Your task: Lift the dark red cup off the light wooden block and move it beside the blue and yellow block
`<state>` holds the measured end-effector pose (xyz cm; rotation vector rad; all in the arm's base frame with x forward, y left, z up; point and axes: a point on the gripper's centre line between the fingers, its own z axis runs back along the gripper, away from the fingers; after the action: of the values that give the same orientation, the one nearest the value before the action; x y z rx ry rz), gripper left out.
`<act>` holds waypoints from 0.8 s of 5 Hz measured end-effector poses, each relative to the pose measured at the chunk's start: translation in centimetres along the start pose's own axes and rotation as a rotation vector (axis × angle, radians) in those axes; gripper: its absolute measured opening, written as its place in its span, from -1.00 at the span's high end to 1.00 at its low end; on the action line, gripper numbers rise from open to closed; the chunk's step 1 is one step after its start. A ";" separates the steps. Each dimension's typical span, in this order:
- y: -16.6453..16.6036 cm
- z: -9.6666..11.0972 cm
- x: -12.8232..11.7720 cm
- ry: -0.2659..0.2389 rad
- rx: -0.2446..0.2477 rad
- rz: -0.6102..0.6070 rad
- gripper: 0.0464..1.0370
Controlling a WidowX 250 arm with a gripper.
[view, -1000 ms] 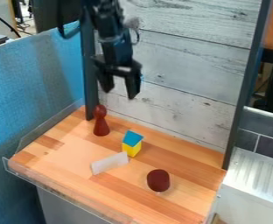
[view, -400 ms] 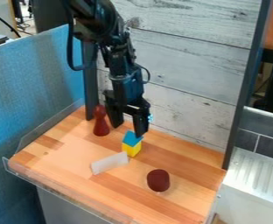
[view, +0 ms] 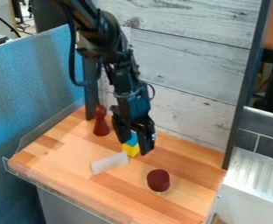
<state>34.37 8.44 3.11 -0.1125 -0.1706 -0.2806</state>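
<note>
A blue panel (view: pixel 39 92) flanks a wooden desk (view: pixel 51 157), where a dark red, pawn-shaped piece (view: pixel 101 126) stands upright near the foot of a dark post (view: pixel 91 98). To its right and nearer the camera, a pale, flat-sided bar (view: pixel 110 163) lies at a slant. The black gripper (view: pixel 134 145), fingers (view: pixel 145 141) spread and pointing down, straddles a small block (view: pixel 131 150), yellow below with a blue, roof-like top, which stands upright on the desk just beside the bar's right end. One finger is on the block's left, the other on its right, partly hiding it; whether either touches it, one cannot tell. Farther right and nearer the camera sits a rounded, dark red piece (view: pixel 158 180), apart from the block. Beyond the desk's right edge is a white, ribbed unit (view: pixel 257 170).
</note>
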 end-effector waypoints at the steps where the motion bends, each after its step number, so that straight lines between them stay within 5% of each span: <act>1: -0.8 -2.0 -0.6 0.023 -0.015 -0.054 -0.93; 4: -2.0 -4.2 -0.9 0.052 -0.008 -0.087 -0.93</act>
<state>33.64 6.24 -1.01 -0.1062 -0.1233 -0.3705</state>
